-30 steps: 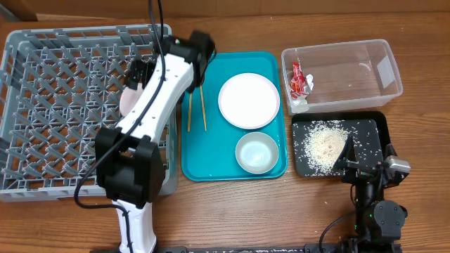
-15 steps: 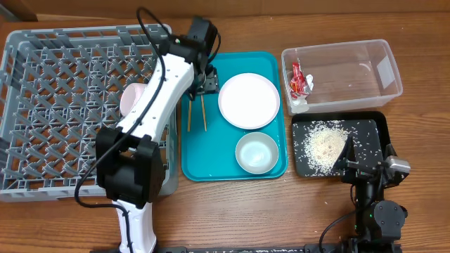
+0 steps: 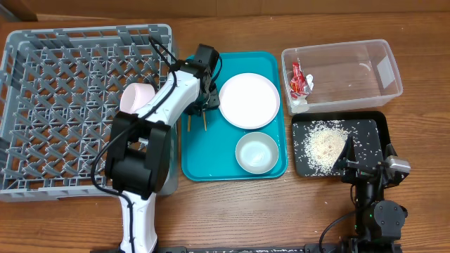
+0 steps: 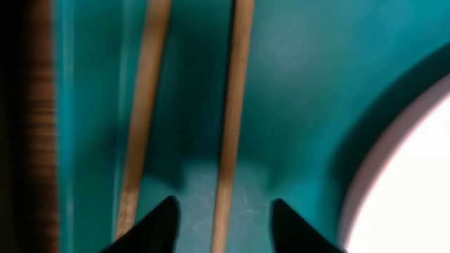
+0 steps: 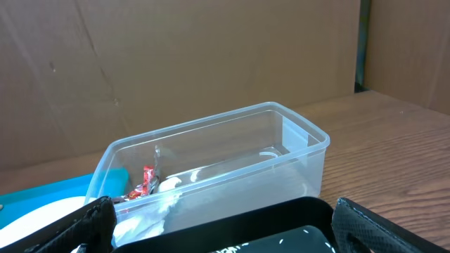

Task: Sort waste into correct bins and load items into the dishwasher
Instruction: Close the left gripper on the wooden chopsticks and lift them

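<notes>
Two wooden chopsticks (image 3: 204, 123) lie on the left side of the teal tray (image 3: 211, 165). My left gripper (image 3: 201, 104) is low over them. In the left wrist view its jaws (image 4: 223, 211) straddle one chopstick (image 4: 232, 105) with a gap on each side, and the other chopstick (image 4: 144, 105) lies outside the left finger. A white plate (image 3: 249, 100) and a white bowl (image 3: 256, 152) sit on the same tray. A pale pink bowl (image 3: 136, 98) rests in the grey dish rack (image 3: 63, 105). My right gripper (image 3: 367, 156) stands open at the front of the black tray (image 3: 373, 130).
The clear tub (image 3: 351, 70) holds a red sauce packet (image 3: 300, 77) and a white scrap (image 3: 301, 102). Rice grains (image 3: 323, 144) lie piled in the black tray. The right wrist view shows the tub (image 5: 211, 154) just behind the black tray's rim (image 5: 281, 214).
My left arm swung from the rack's right edge down onto the teal tray over the chopsticks, and its jaws narrowed around one. The pink bowl now shows in the rack. The right arm stayed still.
</notes>
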`<state>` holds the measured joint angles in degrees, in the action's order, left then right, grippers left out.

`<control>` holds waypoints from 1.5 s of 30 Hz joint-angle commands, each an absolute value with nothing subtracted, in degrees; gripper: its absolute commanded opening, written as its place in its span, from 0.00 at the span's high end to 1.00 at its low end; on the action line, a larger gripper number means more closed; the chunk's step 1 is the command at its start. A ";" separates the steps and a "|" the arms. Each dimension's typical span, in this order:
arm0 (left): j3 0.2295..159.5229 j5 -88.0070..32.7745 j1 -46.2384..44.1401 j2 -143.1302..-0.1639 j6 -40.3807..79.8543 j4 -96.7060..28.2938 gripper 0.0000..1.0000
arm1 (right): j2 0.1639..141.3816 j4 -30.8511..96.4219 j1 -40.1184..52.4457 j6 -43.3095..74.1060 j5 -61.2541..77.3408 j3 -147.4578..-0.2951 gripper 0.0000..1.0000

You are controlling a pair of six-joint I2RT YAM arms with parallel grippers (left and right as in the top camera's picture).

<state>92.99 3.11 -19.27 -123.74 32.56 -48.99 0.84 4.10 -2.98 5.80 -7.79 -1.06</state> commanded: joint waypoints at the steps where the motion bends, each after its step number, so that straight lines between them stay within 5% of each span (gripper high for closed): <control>1: 92.36 -0.21 -18.94 -126.80 32.40 -49.41 0.80 | 0.16 3.73 -3.25 5.93 -8.03 -0.45 0.00; 3: 92.58 -2.02 -18.74 -126.67 32.64 -49.28 0.96 | 0.16 3.73 -3.25 5.93 -8.03 -0.45 0.00; 21: 113.95 16.93 -16.97 -113.54 16.14 -79.90 0.96 | 0.16 3.73 -3.25 5.93 -8.03 -0.45 0.00; 35: 103.72 2.90 -9.06 -113.97 11.79 -75.94 0.96 | 0.16 3.73 -3.25 5.93 -8.03 -0.45 0.00; 37: 103.28 1.83 -9.34 -113.99 11.79 -74.85 0.88 | 0.16 3.73 -3.25 5.93 -8.03 -0.45 0.00; 38: 103.31 1.83 -9.43 -113.99 11.81 -74.63 0.66 | 0.16 3.73 -3.25 5.93 -8.03 -0.45 0.00; 40: 103.57 1.96 -9.56 -113.75 12.05 -74.91 0.51 | 0.16 3.73 -3.25 5.93 -8.03 -0.45 0.00; 45: 105.21 3.16 -9.52 -113.62 14.33 -76.38 0.53 | 0.16 3.73 -3.25 5.93 -8.03 -0.45 0.00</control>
<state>103.63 3.60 -9.39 -113.69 13.32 -76.09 0.84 4.12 -2.98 5.82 -7.77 -1.06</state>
